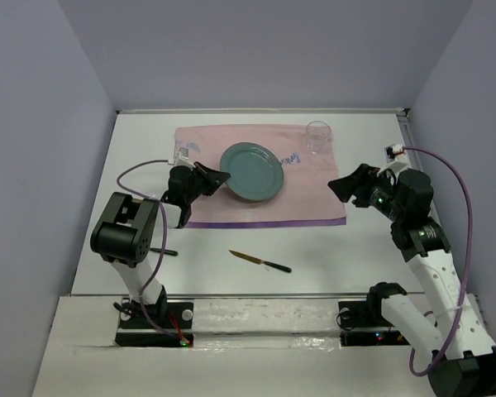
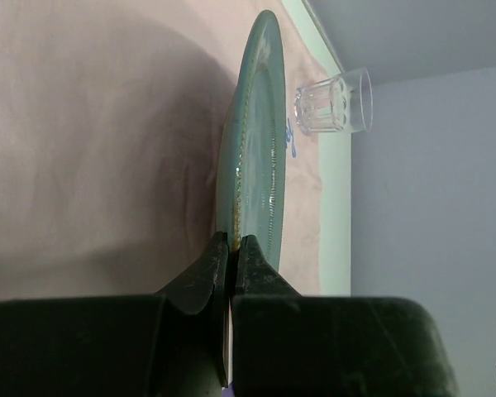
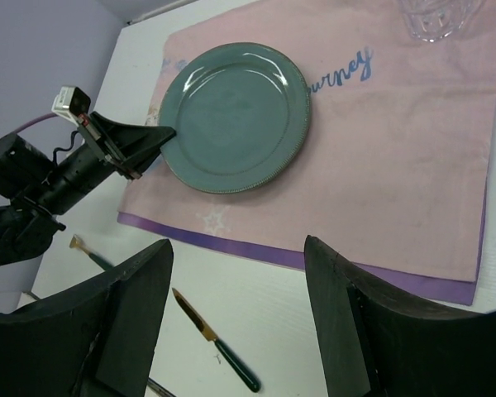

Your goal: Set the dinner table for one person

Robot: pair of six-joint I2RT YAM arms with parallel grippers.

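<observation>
A teal plate (image 1: 253, 171) is held above a pink cloth (image 1: 314, 194) spread on the white dinner table (image 1: 355, 248). My left gripper (image 1: 224, 176) is shut on the plate's left rim; in the left wrist view the jaws (image 2: 234, 241) pinch the plate's edge (image 2: 260, 149). My right gripper (image 1: 341, 188) hovers open and holds nothing, just off the cloth's right edge. From the right wrist, its fingers (image 3: 238, 246) frame the cloth's purple border, with the plate (image 3: 236, 116) beyond. A green-handled knife (image 1: 260, 261) lies on bare table in front of the cloth.
A clear glass (image 1: 318, 136) stands on the cloth's far right corner. A second dark-handled utensil (image 1: 164, 251) lies partly under my left arm. Lilac walls close off the table at the back and both sides.
</observation>
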